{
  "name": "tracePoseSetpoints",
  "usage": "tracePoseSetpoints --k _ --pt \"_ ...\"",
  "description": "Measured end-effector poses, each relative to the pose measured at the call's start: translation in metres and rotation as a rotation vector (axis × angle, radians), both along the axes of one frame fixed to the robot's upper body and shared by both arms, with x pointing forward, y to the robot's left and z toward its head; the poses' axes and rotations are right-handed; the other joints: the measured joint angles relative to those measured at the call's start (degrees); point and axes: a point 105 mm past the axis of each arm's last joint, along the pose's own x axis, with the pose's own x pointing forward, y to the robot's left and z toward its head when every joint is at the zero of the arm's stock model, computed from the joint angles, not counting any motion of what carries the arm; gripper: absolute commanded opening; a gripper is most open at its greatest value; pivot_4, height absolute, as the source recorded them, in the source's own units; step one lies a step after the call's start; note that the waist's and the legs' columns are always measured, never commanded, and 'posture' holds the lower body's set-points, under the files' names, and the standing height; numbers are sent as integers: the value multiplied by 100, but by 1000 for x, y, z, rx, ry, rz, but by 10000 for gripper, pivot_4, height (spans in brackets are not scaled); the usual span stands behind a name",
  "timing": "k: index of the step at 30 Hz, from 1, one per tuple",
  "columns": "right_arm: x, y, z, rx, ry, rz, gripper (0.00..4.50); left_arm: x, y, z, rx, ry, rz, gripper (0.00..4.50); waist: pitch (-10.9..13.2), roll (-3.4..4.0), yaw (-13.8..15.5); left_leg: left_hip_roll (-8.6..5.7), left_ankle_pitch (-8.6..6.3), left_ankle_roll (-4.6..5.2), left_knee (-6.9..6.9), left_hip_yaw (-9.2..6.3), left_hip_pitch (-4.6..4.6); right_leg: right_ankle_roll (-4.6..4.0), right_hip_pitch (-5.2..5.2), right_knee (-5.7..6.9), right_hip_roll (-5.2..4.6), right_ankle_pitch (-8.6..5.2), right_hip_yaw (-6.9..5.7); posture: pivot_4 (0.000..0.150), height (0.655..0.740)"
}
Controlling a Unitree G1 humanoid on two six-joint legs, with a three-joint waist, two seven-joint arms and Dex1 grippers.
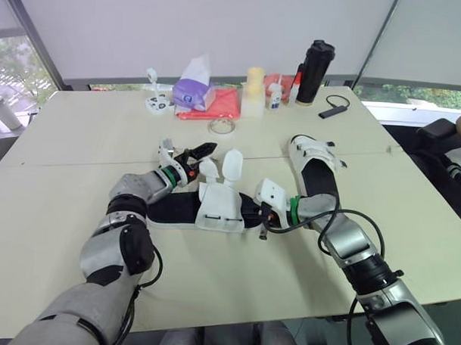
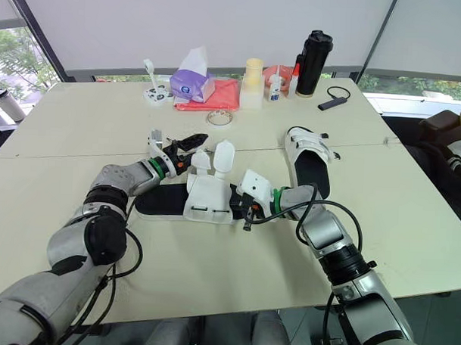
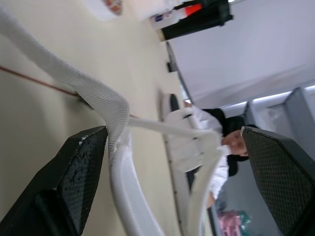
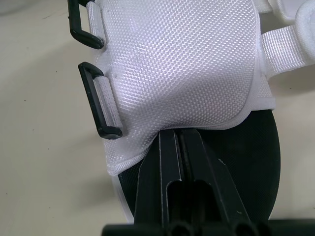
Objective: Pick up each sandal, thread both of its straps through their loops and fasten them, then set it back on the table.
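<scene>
Near sandal, white woven upper on black footbed (image 1: 218, 210): lies on pale beige table (image 1: 73, 129) betw. both grippers. Straps unfastened; two white strap ends stand upright. Two black rectangular loops (image 4: 98, 105) on upper's edge, nothing threaded.

L gripper (image 1: 202, 151): fingers well apart. White webbing band (image 3: 98, 96) runs betw. them, just beside one finger (image 3: 78, 172); not clamped.

R gripper (image 4: 178, 136): fingers together, tips at hem of white upper over footbed. Cannot tell whether fabric is pinched.

Second sandal, same white/black type (image 1: 315, 164): flat on table to robot's right, apart from first.

Tall black tumbler (image 1: 315, 69) upright near far edge.
</scene>
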Motion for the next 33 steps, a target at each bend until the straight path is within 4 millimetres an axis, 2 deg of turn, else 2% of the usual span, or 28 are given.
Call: tracePoseSetpoints --k 8,18,33 --pt "0 0 0 0 -1 -1 144 -6 5 15 -81 -74 -22 45000 0 0 1 0 0 0 0 0 0 -1 0 -2 0 0 0 1500 7400" --pt "0 0 0 0 -1 -2 144 -17 8 45 -160 -228 -67 45000 0 0 2 0 0 -1 -1 0 0 -2 1 -5 0 1 1 1500 7400" --pt "1 -1 1 2 -3 -6 144 -30 7 63 -213 -331 -120 45000 0 0 7 1 -1 -1 -3 -1 0 -4 2 -12 0 2 2 1500 7400"
